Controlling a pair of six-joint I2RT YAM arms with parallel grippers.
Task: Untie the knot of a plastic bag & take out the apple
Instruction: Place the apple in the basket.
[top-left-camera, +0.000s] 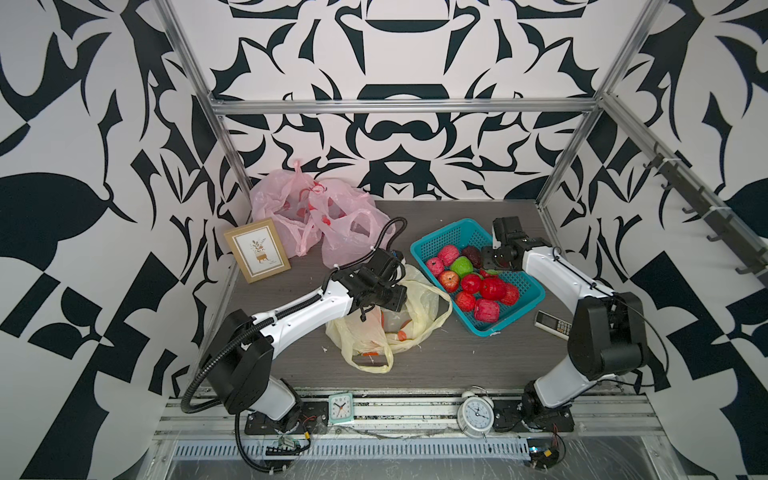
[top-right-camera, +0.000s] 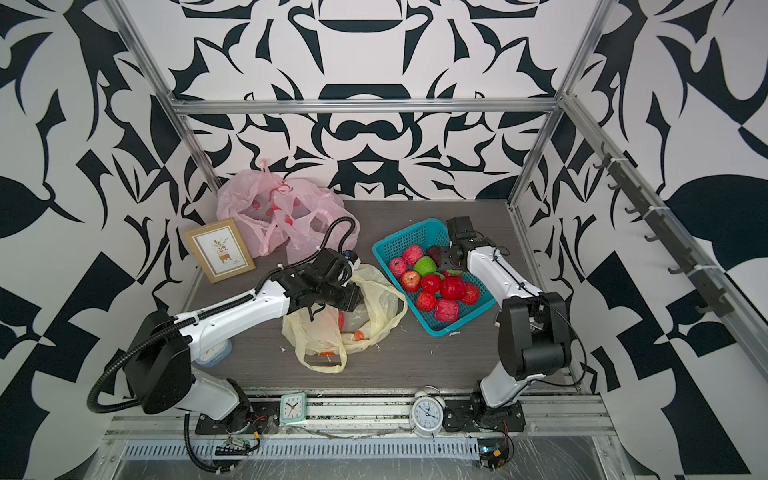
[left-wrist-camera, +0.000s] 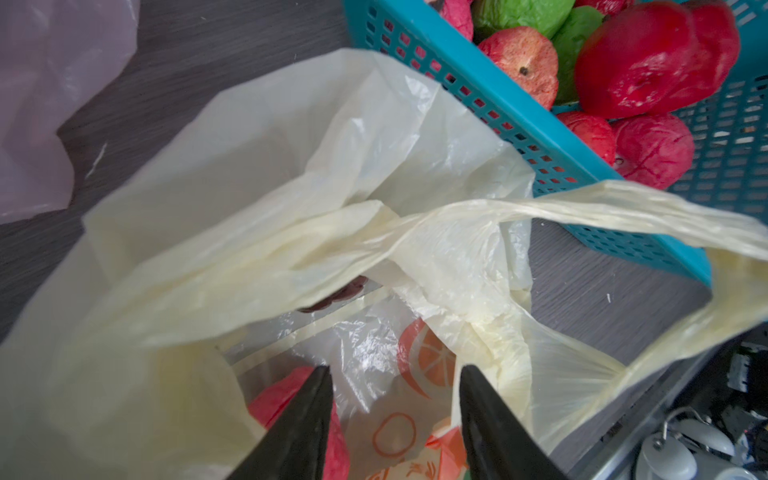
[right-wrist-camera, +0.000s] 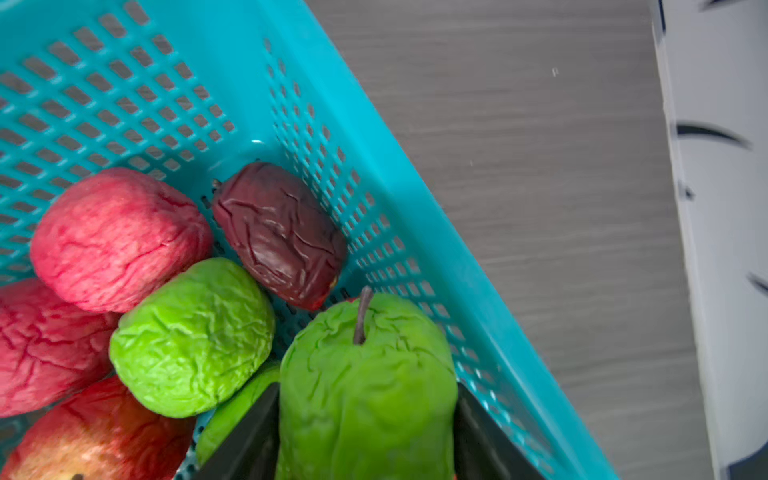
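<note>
Closest to lens, on front rail at 6 o'clock: round clock (top-left-camera: 476, 415), with square clock (top-left-camera: 340, 408) toward 7. Past these, near centre of grey table (top-left-camera: 457, 353): yellow bag (top-left-camera: 419, 307), lying slack, handles loose and untied, mouth open. Poised over that mouth: left gripper (left-wrist-camera: 395, 370), jaws apart, gripping nothing, fingers (left-wrist-camera: 299, 424) just above bag contents. Inside, seen from left wrist: red apple (left-wrist-camera: 274, 399) beside clear inner bag (left-wrist-camera: 374, 361) printed with orange slices.

At 2 to 3 o'clock, just beside yellow bag: teal basket (top-left-camera: 446, 232) heaped with wrinkled red, pink and green apples. Reaching into its 2 o'clock end: right gripper (right-wrist-camera: 366, 385), jaws pressed against both sides of green apple (right-wrist-camera: 370, 415), stem end facing away from wrist, low among the others. Close by in right wrist view: second green apple (right-wrist-camera: 191, 336), maroon one (right-wrist-camera: 278, 232), pink one (right-wrist-camera: 120, 239).

At 11 o'clock against back wall: pink bags (top-left-camera: 332, 216), red shapes showing through. At 10 o'clock: picture frame (top-left-camera: 257, 250), propped at table edge. At 4 o'clock: remote (top-left-camera: 552, 324), partly hidden behind right arm.
</note>
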